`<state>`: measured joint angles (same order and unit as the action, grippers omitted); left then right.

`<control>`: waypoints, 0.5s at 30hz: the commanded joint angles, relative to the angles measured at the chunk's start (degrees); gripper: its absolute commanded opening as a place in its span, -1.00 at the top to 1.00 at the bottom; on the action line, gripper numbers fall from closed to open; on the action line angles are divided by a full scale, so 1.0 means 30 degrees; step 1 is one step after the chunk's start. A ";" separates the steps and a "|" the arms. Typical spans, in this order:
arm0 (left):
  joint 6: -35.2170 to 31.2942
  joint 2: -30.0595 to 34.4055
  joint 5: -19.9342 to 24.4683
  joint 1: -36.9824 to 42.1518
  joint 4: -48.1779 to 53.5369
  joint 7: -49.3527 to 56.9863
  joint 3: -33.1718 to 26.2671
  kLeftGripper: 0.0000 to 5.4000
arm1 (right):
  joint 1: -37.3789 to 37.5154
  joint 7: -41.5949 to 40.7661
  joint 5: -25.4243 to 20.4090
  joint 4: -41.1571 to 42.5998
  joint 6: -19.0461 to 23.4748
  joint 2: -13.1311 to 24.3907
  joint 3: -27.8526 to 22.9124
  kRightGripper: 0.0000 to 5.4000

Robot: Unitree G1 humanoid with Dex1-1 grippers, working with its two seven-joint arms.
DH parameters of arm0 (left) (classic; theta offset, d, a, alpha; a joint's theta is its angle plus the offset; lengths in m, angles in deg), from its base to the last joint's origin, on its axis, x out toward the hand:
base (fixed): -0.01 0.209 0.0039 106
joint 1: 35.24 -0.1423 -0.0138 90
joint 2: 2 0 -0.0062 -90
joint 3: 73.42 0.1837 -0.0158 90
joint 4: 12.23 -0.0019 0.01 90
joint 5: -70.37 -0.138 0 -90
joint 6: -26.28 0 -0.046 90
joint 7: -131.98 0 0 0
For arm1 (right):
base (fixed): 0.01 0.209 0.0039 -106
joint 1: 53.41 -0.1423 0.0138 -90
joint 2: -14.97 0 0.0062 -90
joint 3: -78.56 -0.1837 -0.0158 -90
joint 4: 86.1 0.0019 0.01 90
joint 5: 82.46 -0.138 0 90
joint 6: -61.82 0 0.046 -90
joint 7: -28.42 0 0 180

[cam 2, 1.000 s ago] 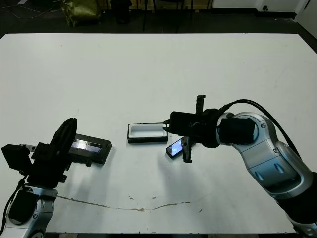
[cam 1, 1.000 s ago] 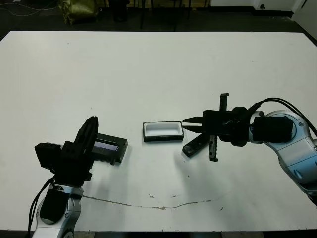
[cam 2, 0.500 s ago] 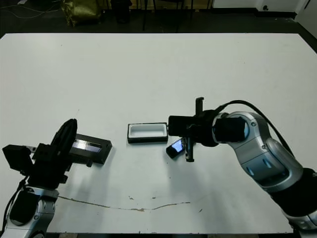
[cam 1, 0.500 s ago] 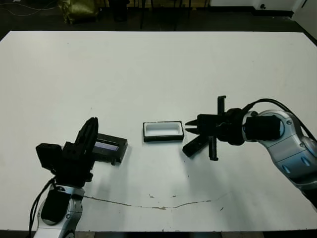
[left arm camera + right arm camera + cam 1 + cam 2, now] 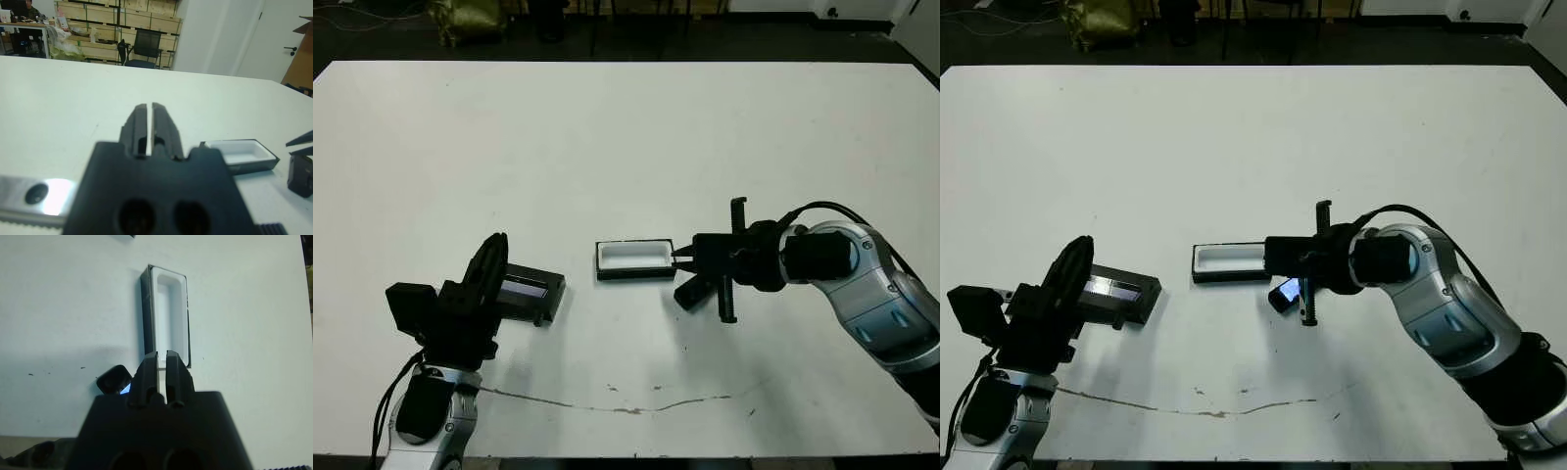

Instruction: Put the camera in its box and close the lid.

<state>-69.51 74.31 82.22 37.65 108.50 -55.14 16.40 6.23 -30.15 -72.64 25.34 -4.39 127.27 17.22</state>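
Note:
The box [image 5: 635, 259] lies open at the table's middle, its white lining showing and nothing in it. The camera [image 5: 694, 289], a slim black bar, rests on the table just right of the box, at a slant. My right gripper [image 5: 677, 257] hovers over the camera's far end with its tips at the box's right end; in the right wrist view its fingers [image 5: 150, 363] are shut on nothing. The lid [image 5: 530, 290] lies flat at the left, bluish strip up. My left gripper [image 5: 495, 240] stands beside the lid, shut and holding nothing.
A thin dark crack line [image 5: 626, 406] runs across the table near its front edge. Beyond the table's far edge the floor is dark, with a yellowish bag [image 5: 465, 20] on it. Chairs and wooden crates show in the left wrist view.
My right gripper has come down, with its tips still by the box's right end. The camera, box, lid and left arm have stayed where they were.

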 commanded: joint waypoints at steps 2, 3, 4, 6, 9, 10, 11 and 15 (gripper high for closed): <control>0.0029 0.0180 -0.0106 -0.0298 -0.0153 -0.0072 -0.0009 0.99 | 0.0560 -0.0239 -0.0090 -0.0441 -0.0544 0.0022 0.0099 1.00; -0.0034 0.0180 -0.0072 -0.0305 -0.0140 -0.0064 -0.0021 0.99 | 0.0574 -0.0245 -0.0040 -0.0473 -0.0531 0.0024 0.0114 1.00; -0.0127 0.0171 -0.0040 -0.0320 -0.0096 -0.0037 -0.0025 0.99 | 0.0597 -0.0257 -0.0044 -0.0550 -0.0616 0.0021 0.0111 1.00; -0.0208 0.0146 -0.0042 -0.0348 -0.0030 0.0020 -0.0012 0.99 | 0.0577 -0.0358 -0.0042 -0.0695 -0.0612 0.0013 0.0175 1.00; -0.0011 0.0161 -0.0186 -0.0335 -0.0138 0.0016 0.0000 0.99 | 0.0608 -0.0413 0.0232 -0.0768 -0.0582 0.0016 0.0375 1.00; 0.0004 0.0151 -0.0149 -0.0330 -0.0154 -0.0006 -0.0007 0.99 | 0.0671 -0.0394 0.0291 -0.0825 -0.0649 0.0011 0.0413 1.00; -0.0061 0.0131 -0.0078 -0.0337 -0.0122 -0.0007 -0.0018 0.99 | 0.0743 -0.0363 0.0379 -0.0885 -0.0804 0.0038 0.0467 1.00; -0.0183 0.0102 -0.0021 -0.0378 -0.0012 0.0054 -0.0032 0.99 | 0.0935 -0.0437 0.0556 -0.1095 -0.1116 0.0090 0.0550 1.00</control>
<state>-69.31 74.30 82.24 37.45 108.50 -55.17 16.34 7.81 -30.82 -71.33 22.92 -7.28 127.16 18.27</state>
